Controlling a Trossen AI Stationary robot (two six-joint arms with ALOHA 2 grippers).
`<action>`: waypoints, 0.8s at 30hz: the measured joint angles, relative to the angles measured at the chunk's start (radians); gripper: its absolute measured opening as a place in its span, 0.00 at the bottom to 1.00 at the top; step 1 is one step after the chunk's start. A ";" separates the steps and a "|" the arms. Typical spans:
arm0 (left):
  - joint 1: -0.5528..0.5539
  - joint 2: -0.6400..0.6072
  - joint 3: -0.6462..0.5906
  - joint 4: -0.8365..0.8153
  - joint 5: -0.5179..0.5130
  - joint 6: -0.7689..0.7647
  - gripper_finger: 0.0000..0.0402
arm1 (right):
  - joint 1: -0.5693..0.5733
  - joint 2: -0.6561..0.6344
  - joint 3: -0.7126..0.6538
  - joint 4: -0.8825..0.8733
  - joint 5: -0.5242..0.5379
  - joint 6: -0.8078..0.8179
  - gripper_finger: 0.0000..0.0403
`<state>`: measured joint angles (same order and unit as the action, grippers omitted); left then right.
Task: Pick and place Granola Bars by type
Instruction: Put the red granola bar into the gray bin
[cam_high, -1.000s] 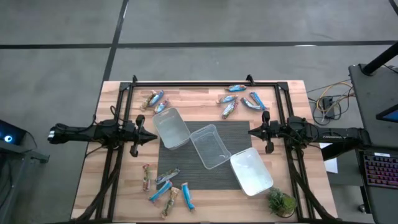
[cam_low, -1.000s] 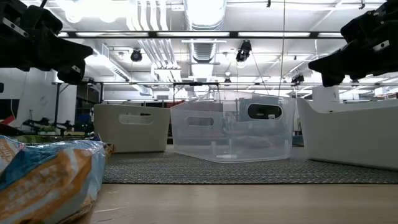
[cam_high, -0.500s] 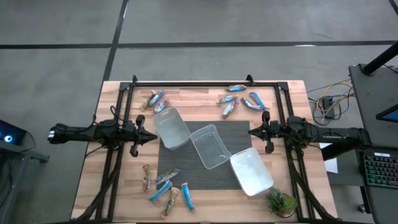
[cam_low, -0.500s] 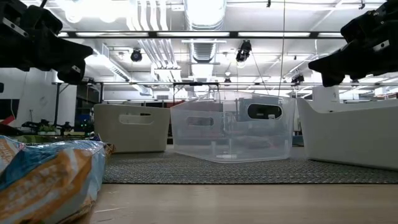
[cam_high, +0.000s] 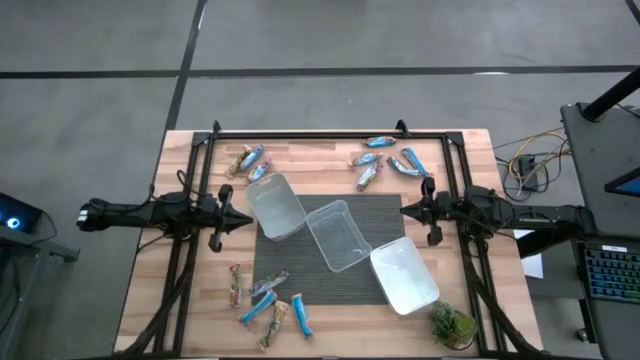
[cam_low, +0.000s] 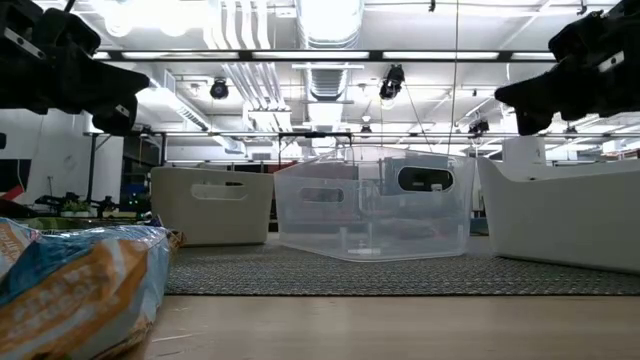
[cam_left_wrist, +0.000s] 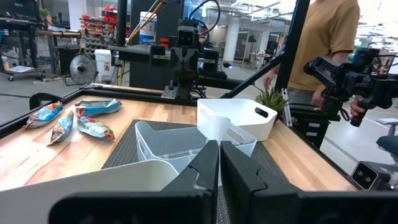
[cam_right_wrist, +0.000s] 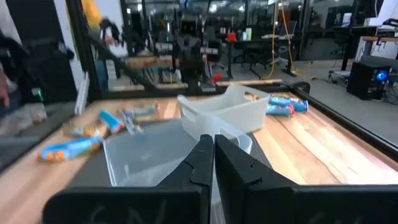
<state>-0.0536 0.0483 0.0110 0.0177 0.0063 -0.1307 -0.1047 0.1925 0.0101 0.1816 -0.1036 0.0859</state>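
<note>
Granola Bars lie flat on the wooden table in three loose groups: far left, far right and near left. Their wrappers are blue, silver and tan. The far-right group also shows in the left wrist view. My left gripper hangs shut and level over the table's left side, pointing toward the middle. My right gripper hangs shut and level over the right side, facing it. Neither gripper holds or touches anything.
Three plastic tubs the middle one clear and the others white, stand in a diagonal row on a dark mat between the grippers. A small green plant sits at the near right corner. A person in a tan shirt stands beyond the table's near-right side.
</note>
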 joint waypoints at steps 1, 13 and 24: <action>0.000 0.000 0.000 0.002 -0.001 0.000 0.00 | 0.000 0.000 0.000 0.017 0.000 0.013 0.02; 0.000 0.000 0.000 0.002 -0.001 -0.063 0.00 | 0.000 -0.001 0.000 0.085 0.000 0.014 0.02; 0.000 0.000 0.001 -0.007 0.000 -0.060 0.00 | 0.000 -0.001 0.000 0.092 0.001 0.029 0.02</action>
<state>-0.0537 0.0486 0.0116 0.0105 0.0059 -0.1909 -0.1043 0.1917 0.0101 0.2735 -0.1024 0.1150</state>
